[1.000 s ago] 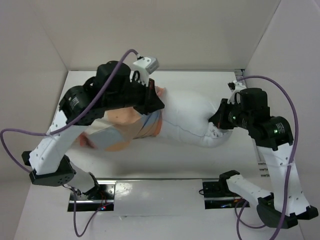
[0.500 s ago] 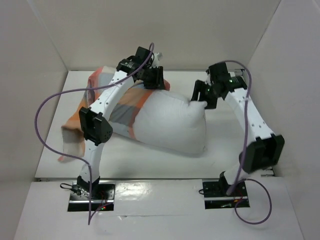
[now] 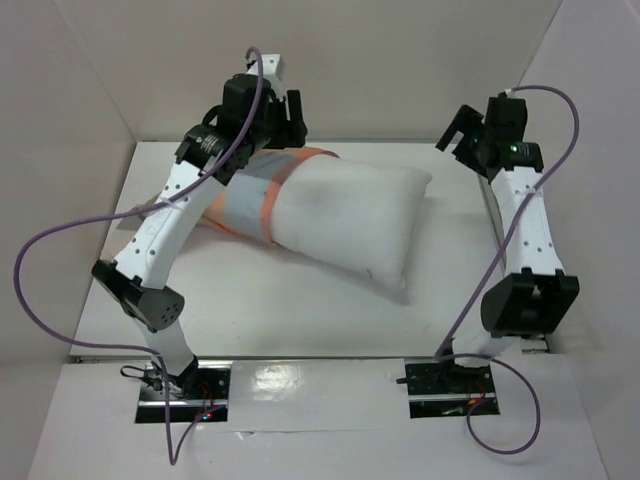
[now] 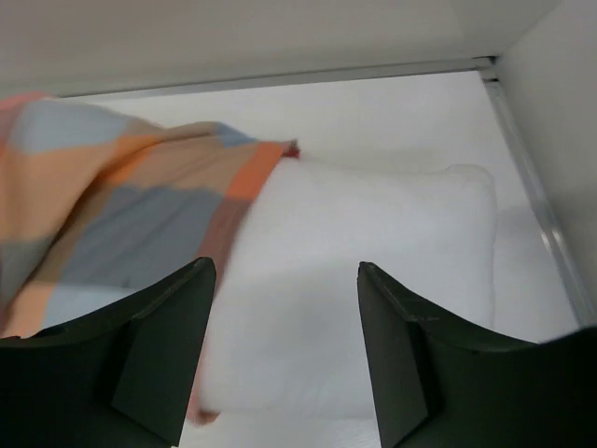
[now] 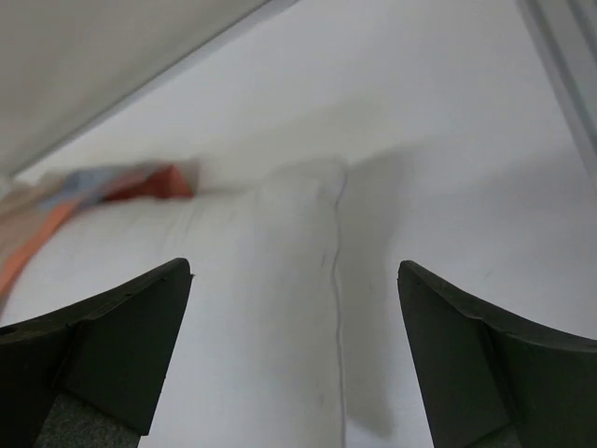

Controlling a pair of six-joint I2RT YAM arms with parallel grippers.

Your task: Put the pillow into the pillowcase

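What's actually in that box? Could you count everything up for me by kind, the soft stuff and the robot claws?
Pillow: 1
Pillowcase: 1
Claws: 2 (left claw, right claw, both open and holding nothing)
Total: 4

Top cam: high at near edge, looks down over whole table (image 3: 250, 310). Left wrist cam: behind left tool (image 4: 284, 275), faces forward-down, close over pillow (image 4: 373, 243) and pillowcase (image 4: 112, 205). Right wrist cam: behind right tool (image 5: 294, 275), near pillow end. All share pillow.
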